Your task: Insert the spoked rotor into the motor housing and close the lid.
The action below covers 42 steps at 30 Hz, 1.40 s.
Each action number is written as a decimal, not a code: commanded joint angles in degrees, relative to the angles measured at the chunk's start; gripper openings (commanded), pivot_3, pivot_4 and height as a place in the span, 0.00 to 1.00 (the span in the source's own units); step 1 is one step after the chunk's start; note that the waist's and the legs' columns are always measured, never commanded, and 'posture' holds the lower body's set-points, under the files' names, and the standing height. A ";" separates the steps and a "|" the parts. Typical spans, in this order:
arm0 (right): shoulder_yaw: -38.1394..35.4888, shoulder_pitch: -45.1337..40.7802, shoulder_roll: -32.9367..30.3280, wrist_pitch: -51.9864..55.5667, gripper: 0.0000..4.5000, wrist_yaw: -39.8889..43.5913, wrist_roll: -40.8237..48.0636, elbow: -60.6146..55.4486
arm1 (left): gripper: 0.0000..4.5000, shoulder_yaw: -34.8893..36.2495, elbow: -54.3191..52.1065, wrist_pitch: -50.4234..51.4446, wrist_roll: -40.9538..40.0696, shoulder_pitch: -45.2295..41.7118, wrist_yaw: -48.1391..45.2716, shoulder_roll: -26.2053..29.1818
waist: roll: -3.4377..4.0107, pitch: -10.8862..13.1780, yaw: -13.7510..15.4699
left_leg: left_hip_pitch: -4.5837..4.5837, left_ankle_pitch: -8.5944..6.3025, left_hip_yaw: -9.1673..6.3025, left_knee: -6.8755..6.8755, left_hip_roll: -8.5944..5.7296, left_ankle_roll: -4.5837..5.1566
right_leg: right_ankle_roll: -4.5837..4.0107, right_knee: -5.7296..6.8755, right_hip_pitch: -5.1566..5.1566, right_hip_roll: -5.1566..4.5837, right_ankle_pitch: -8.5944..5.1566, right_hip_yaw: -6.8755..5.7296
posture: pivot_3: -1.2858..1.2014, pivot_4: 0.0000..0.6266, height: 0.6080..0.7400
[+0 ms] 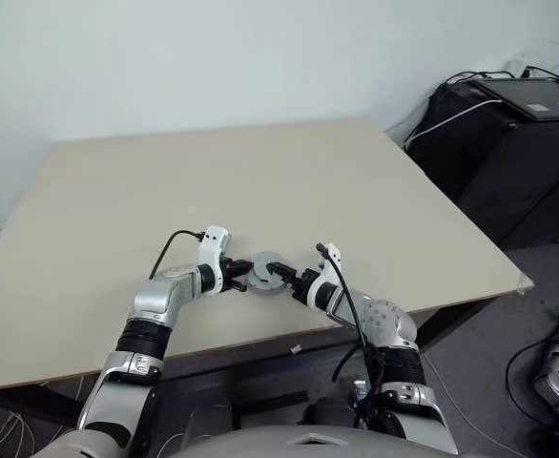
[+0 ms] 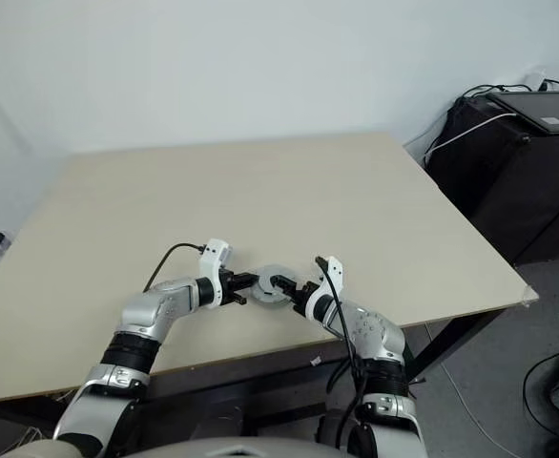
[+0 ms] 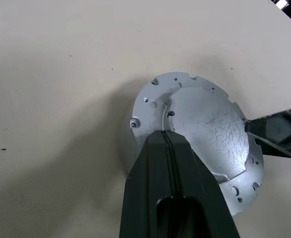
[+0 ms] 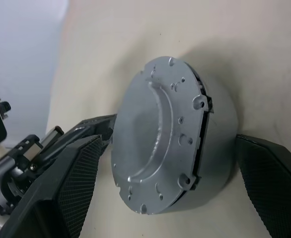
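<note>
So the lid [image 4: 155, 134] is already sitting on top of the motor housing [image 4: 215, 148], plain grey face with the raised centre showing, and the stack rests on the beige surface [image 1: 260, 181] right between the two pincers. The spoked rotor isn't visible as a separate part, so my guess is it's already inside under the lid, though there's no way to check that from here.

The left pincer [image 3: 165, 136] has its fingers pressed fully together with nothing between them. The closed tip lies against the lid's top face near the edge closest to it. That reads to me like a hold-down: it pins the lid so the stack doesn't skate around while the other arm works.

The right pincer [image 4: 173, 198] is spread wide and isn't gripping anything. Its two pads stand either side of the stack, the housing wall close to one of them, the lid's rim near the other. From the wrist view I can't quite tell if either pad touches the metal; there looks to be a sliver of gap on both sides.

I'd say the closing step is basically at the seating stage: the open right pincer is lined up to squeeze or twist the lid home.
</note>
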 commanded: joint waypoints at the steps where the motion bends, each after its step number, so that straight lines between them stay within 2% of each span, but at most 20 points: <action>1: -0.38 -0.93 4.98 0.84 1.00 1.15 3.88 0.32 | 0.00 -1.32 -0.52 0.39 0.27 0.18 0.02 -0.60 | 0.00 0.00 -0.17 | 0.00 0.00 -0.01 0.00 0.00 0.00 | -0.01 0.00 0.00 0.00 0.02 0.00 | 0.52 0.00 1.00; 10: -0.42 0.42 4.64 9.47 1.00 7.50 11.83 -3.09 | 0.00 -0.92 -0.93 0.45 0.58 0.74 0.23 -0.48 | 0.01 0.03 -0.66 | -0.04 0.02 -0.03 -0.02 0.02 0.04 | -0.07 0.00 -0.08 0.05 0.05 0.03 | 0.52 0.00 1.00; 15: 1.39 0.96 4.29 10.92 1.00 6.59 9.81 -3.13 | 0.00 -0.57 -1.02 0.39 0.84 0.78 0.27 -0.59 | -0.02 0.07 -0.76 | -0.10 0.01 -0.04 -0.04 0.02 0.02 | -0.08 -0.01 -0.16 0.06 0.04 0.03 | 0.52 0.00 1.00; 24: -0.25 0.40 5.02 7.02 1.00 3.50 7.94 -1.04 | 0.00 -0.62 -1.01 0.34 1.15 0.85 0.19 -0.66 | -0.04 0.08 -0.90 | -0.09 0.00 -0.05 -0.04 0.01 0.00 | -0.03 -0.01 -0.14 0.06 0.03 0.03 | 0.52 0.00 1.00; 34: -0.87 1.30 5.06 7.11 0.31 3.25 10.10 -2.32 | 0.00 -0.74 -1.08 0.21 1.43 1.03 0.18 -0.72 | -0.04 0.10 -0.78 | -0.13 0.01 -0.05 -0.04 0.00 0.03 | -0.08 -0.04 -0.14 0.05 0.06 0.03 | 0.52 0.00 1.00; 42: -0.55 2.94 3.90 8.93 0.30 2.66 9.67 -3.78 | 0.00 -0.35 -1.33 -0.03 1.23 1.33 0.35 -1.04 | -0.04 0.11 -0.44 | -0.13 0.00 -0.06 -0.04 0.00 0.02 | -0.05 -0.05 -0.15 0.05 0.04 0.03 | 0.52 0.00 1.00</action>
